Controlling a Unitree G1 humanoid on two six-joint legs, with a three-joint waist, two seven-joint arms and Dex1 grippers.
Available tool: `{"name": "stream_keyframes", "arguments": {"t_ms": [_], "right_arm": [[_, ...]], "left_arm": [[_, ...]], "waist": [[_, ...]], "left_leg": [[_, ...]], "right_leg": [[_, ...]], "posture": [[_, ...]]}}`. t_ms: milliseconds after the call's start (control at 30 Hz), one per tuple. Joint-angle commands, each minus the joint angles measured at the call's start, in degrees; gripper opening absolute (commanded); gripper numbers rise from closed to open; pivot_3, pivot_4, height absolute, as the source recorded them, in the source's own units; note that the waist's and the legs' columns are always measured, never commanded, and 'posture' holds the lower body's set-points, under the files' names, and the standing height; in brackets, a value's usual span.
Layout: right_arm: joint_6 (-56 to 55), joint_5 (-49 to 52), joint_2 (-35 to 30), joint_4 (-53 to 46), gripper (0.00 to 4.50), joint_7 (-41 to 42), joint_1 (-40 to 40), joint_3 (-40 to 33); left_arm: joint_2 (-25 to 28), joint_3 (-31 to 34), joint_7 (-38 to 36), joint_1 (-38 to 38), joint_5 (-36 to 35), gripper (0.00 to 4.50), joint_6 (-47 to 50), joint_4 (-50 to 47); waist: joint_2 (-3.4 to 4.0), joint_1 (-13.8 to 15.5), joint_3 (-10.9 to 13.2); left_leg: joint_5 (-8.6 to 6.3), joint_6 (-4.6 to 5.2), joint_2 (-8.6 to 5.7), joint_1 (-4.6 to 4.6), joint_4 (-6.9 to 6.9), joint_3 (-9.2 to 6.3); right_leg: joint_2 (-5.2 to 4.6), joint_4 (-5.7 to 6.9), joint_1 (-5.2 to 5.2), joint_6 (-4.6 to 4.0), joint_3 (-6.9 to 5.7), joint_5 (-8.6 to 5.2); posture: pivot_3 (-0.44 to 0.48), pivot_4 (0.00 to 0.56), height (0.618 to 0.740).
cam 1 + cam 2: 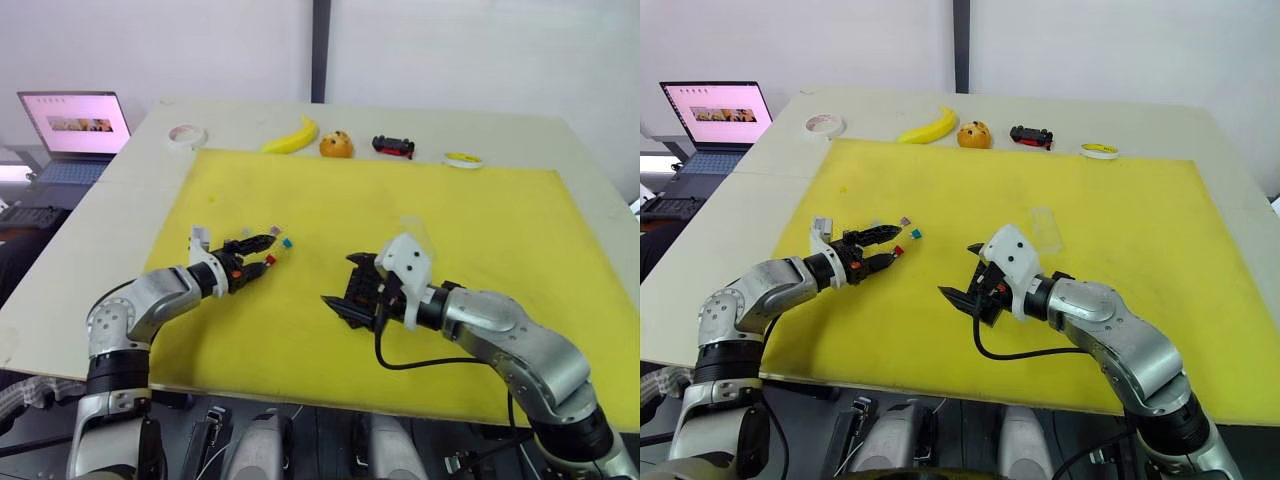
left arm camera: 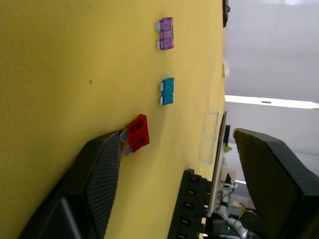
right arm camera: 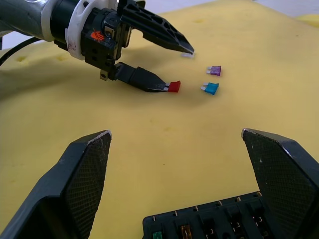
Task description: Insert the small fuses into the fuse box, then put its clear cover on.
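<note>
Four small fuses lie on the yellow mat (image 1: 420, 200): a red fuse (image 3: 174, 86), a teal fuse, a purple fuse and a clear fuse. My left gripper (image 1: 268, 250) is open around the red fuse, and its lower fingertip touches that fuse. The black fuse box (image 3: 219, 221) sits low between the wide-open fingers of my right gripper (image 3: 177, 133). I cannot tell whether they touch it. A green fuse (image 3: 157, 235) and an orange-brown fuse (image 3: 186, 232) sit in its slots. The clear cover (image 1: 1043, 228) lies on the mat just beyond my right wrist.
Along the table's far edge are a white tape roll (image 1: 187, 135), a banana (image 1: 292, 138), a muffin (image 1: 336, 145), a black-and-red toy car (image 1: 393, 147) and a yellow tape roll (image 1: 463, 159). An open laptop (image 1: 75, 125) stands off the far left corner.
</note>
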Motion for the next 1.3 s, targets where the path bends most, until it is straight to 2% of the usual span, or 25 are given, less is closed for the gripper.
{"name": "stream_keyframes", "arguments": {"t_ms": [33, 533, 1000, 1133, 1300], "right_arm": [[-0.29, 0.25, -0.32, -2.32, 4.50, 0.23, -0.18, -1.47], [0.25, 0.42, -0.59, -2.49, 4.50, 0.39, -0.34, -1.77], [0.71, 0.33, -0.62, -2.59, 4.50, 0.68, -0.58, -2.51], [0.64, 0.23, -0.76, -2.60, 4.50, 0.78, -0.45, -2.55], [0.64, 0.16, -0.83, -2.46, 4.50, 0.86, -0.54, -2.60]], "left_arm": [[0.21, -0.64, -0.27, 0.86, 1.09, 3.66, -0.08, 0.30], [-0.15, -1.20, -2.58, 1.33, 3.13, 3.66, 0.40, 1.11], [0.31, -0.43, -7.61, -0.12, 8.58, 3.66, 2.94, 6.11], [-0.03, -0.25, -7.70, -0.19, 8.80, 2.33, 3.58, 5.98], [-0.51, 0.23, -7.17, -0.33, 9.11, 2.33, 4.00, 5.95]], "waist": [[0.00, 0.00, 0.00], [0.00, 0.00, 0.00], [0.04, 0.09, -0.03], [0.05, 0.07, -0.03], [0.05, 0.04, -0.03]], "left_leg": [[0.00, 0.00, 0.00, 0.00, -0.01, 0.00], [0.01, -0.01, -0.01, 0.00, -0.16, 0.01], [0.04, -0.05, -0.04, 0.04, -0.28, 0.01], [0.04, -0.06, -0.04, 0.04, -0.29, 0.01], [0.05, -0.07, -0.04, 0.04, -0.42, 0.01]], "right_leg": [[0.00, -0.01, 0.00, 0.00, 0.00, 0.00], [-0.02, -0.21, 0.01, -0.01, -0.01, 0.00], [-0.04, -0.39, 0.06, -0.01, -0.03, 0.00], [-0.05, -0.39, 0.06, -0.01, -0.03, 0.00], [-0.07, -0.48, 0.05, -0.01, -0.04, 0.00]], "posture": [[0.000, 0.150, 0.740], [0.000, 0.150, 0.740], [0.000, 0.150, 0.740], [0.000, 0.150, 0.740], [0.000, 0.150, 0.740]]}}
